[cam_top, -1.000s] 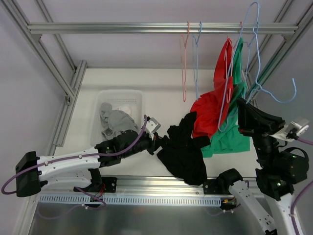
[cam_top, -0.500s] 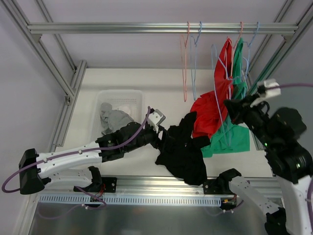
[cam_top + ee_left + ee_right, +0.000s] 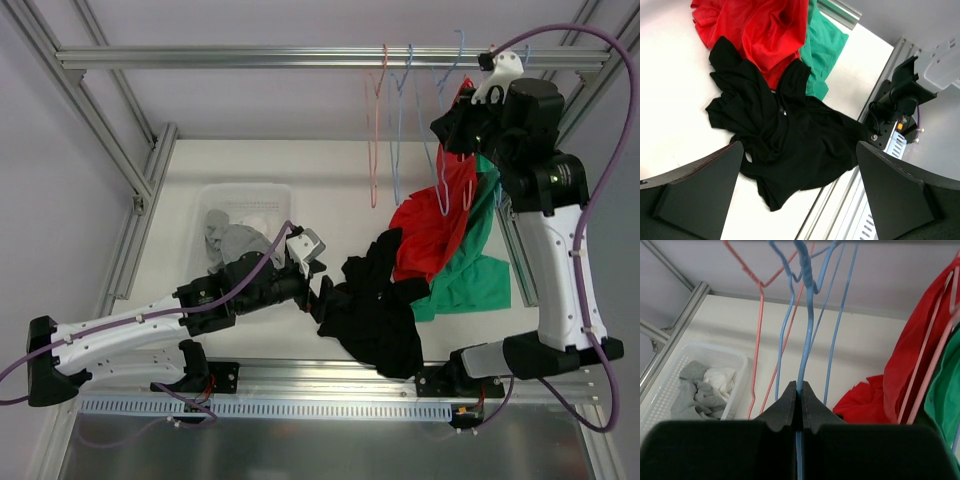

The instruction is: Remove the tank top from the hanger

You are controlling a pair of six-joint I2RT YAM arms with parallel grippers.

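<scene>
The black tank top [image 3: 375, 310] lies crumpled on the table, off any hanger, and fills the middle of the left wrist view [image 3: 790, 135]. My left gripper [image 3: 318, 290] sits at its left edge, open [image 3: 799, 145], with the cloth below the wide-apart fingers and nothing held. My right gripper [image 3: 452, 128] is raised high near the top rail [image 3: 250, 57] and is shut on the bare blue hanger [image 3: 438, 195]. In the right wrist view that hanger's wire [image 3: 805, 340] runs up from between the closed fingertips [image 3: 798, 387] to the rail.
A red top [image 3: 450, 190] and a green top [image 3: 482, 275] hang on hangers at the right, their hems on the table. Empty pink [image 3: 376, 150] and blue [image 3: 400, 130] hangers hang from the rail. A white basket [image 3: 245, 192] with grey clothes stands at the left.
My left gripper has opened and let go of the black tank top. My right arm has swung left, carrying the blue hanger to the rail.
</scene>
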